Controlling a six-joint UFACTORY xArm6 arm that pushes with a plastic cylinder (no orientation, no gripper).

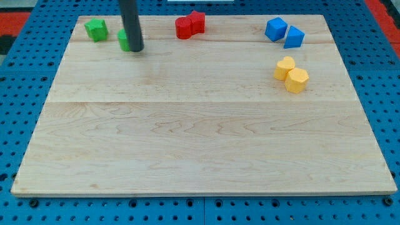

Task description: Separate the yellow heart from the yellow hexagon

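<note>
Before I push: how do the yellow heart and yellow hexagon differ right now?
The yellow heart lies toward the view's upper left of the pair; the yellow hexagon lies lower right. The heart has a lobed outline; the hexagon has flat sides. Both are the same yellow, touching, and far to the right of my tip.

Heart (284, 67) touching hexagon (297, 80), upper-left of it, at board's (187, 144) right.

The rod ending in my tip (136, 49) looks dark, smooth and faintly satin. The board (200, 137) under it is pale wood, matt, with fine grain (plank seams show). The green block (124, 40) touching my tip, and the yellow heart (284, 67) and yellow hexagon (297, 80) well to its right, look smooth, softly glossy.
</note>
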